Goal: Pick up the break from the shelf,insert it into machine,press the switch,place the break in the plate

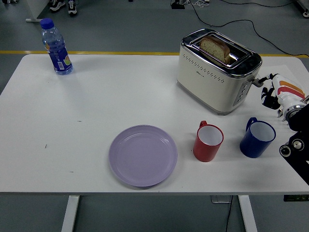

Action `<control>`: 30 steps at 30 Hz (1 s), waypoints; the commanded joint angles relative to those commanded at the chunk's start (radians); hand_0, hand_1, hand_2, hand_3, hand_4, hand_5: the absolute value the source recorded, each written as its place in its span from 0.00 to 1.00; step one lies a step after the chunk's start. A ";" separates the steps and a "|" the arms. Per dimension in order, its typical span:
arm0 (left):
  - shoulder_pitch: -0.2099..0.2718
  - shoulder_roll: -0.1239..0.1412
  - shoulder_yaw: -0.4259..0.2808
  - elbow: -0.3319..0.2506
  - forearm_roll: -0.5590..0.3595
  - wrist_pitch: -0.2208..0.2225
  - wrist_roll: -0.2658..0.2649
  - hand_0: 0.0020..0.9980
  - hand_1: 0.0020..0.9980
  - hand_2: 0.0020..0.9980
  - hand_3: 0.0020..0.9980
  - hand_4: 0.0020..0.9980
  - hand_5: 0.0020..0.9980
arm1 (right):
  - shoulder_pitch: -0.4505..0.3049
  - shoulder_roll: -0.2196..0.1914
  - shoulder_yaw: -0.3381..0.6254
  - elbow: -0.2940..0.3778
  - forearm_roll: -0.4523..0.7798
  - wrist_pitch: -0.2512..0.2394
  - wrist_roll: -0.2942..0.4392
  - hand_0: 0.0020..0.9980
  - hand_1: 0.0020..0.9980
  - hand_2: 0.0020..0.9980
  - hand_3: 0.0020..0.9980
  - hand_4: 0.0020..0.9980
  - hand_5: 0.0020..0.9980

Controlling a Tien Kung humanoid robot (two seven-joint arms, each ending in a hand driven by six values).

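A cream and chrome toaster (217, 70) stands at the back right of the white table. A slice of bread (215, 48) sticks up out of its slot. The toaster's lever (258, 81) juts from its right end. My right hand (271, 93) comes in from the right edge, just right of the lever, with its fingers curled and holding nothing. A lilac plate (143, 155) lies empty near the front middle. My left arm is out of view.
A red mug (208, 141) and a blue mug (257, 138) stand in front of the toaster, the blue one just below my right hand. A water bottle (56, 47) stands at the back left. Cables lie on the floor beyond the table.
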 joint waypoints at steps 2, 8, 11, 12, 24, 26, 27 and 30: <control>0.000 0.000 -0.001 0.000 0.001 0.000 0.000 0.68 0.69 0.68 0.56 0.28 0.83 | -0.001 0.001 -0.003 -0.001 0.001 0.000 0.000 0.10 0.10 0.22 0.69 0.36 0.00; 0.000 0.000 0.000 0.000 0.002 -0.001 0.001 0.68 0.69 0.68 0.56 0.28 0.83 | -0.003 0.002 -0.010 -0.004 0.002 0.002 0.000 0.10 0.10 0.22 0.69 0.36 0.00; 0.000 0.001 0.004 0.000 0.000 -0.002 0.001 0.68 0.69 0.68 0.56 0.28 0.83 | -0.005 0.003 -0.015 -0.003 0.001 0.003 0.000 0.10 0.10 0.22 0.69 0.36 0.00; 0.000 0.001 0.004 0.000 0.000 -0.002 0.001 0.68 0.69 0.68 0.56 0.28 0.83 | -0.005 0.004 -0.016 -0.004 0.001 0.003 0.000 0.10 0.10 0.22 0.69 0.37 0.00; -0.001 0.000 0.003 0.000 -0.001 -0.002 0.000 0.68 0.69 0.68 0.56 0.28 0.83 | 0.004 0.025 -0.037 -0.062 0.010 0.001 0.004 0.10 0.10 0.22 0.69 0.36 0.00; -0.001 -0.001 0.002 0.000 0.002 -0.002 0.001 0.68 0.69 0.68 0.56 0.28 0.83 | 0.004 0.030 -0.039 -0.077 0.016 -0.001 0.009 0.10 0.10 0.22 0.69 0.36 0.00; -0.001 -0.001 0.003 0.000 0.002 -0.002 0.001 0.68 0.69 0.68 0.56 0.28 0.83 | 0.003 0.031 -0.039 -0.081 0.018 -0.001 0.010 0.10 0.10 0.22 0.69 0.36 0.00; -0.001 -0.001 0.003 0.000 0.001 -0.002 0.001 0.68 0.69 0.68 0.56 0.28 0.83 | 0.001 0.035 -0.039 -0.090 0.019 -0.003 0.012 0.10 0.10 0.22 0.69 0.37 0.00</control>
